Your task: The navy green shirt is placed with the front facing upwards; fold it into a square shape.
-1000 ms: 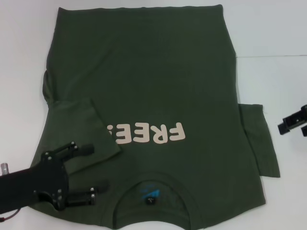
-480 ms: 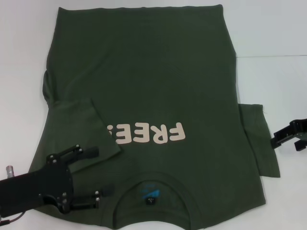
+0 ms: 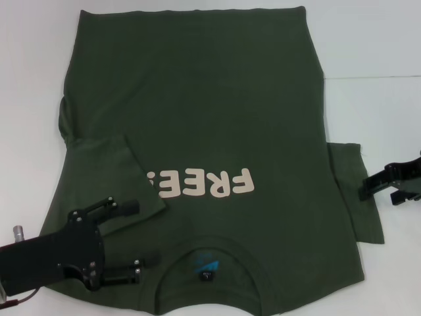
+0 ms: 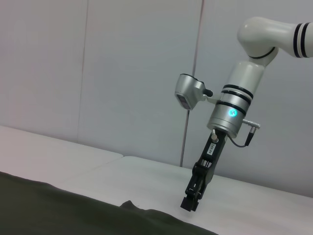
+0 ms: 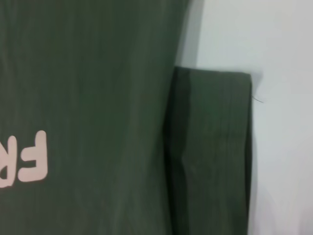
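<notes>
The navy green shirt lies flat on the white table, front up, with its collar nearest me and the cream "FREE!" lettering upside down. Its left sleeve is folded in over the chest and covers part of the lettering. My left gripper hovers open over the left shoulder, holding nothing. The right sleeve still sticks out sideways, and my right gripper is open at its outer edge. The right wrist view looks down on that sleeve.
White table surrounds the shirt, with a seam line running off to the right. The left wrist view shows the right arm's gripper lowered toward the table beside the cloth, with grey wall panels behind.
My right gripper has moved down by the outer edge of the right sleeve. The left gripper has shifted slightly right and toward me, staying open.
</notes>
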You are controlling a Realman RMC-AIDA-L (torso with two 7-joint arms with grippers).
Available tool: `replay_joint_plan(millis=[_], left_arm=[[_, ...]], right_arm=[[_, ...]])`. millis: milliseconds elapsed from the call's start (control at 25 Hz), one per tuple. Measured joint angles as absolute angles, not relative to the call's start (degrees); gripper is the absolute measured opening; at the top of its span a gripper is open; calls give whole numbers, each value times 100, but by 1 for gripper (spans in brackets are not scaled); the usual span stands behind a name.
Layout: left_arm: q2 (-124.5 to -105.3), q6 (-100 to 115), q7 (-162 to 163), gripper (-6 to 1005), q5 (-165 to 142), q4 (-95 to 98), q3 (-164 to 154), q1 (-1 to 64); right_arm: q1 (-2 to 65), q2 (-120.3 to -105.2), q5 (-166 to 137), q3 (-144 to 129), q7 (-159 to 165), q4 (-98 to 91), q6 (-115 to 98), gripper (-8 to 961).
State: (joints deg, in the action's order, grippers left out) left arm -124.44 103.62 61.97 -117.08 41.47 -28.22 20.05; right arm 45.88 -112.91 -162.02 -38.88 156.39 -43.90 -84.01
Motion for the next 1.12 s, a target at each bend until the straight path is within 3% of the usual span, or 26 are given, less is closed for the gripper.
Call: replay_joint_plan(millis=[1120], left_arm=[[-12438, 10286, 6196, 946, -11716, 4140, -2848, 2076]], right_arm=[[4588, -11347, -16136, -3903, 15583, -3993, -7999, 777]])
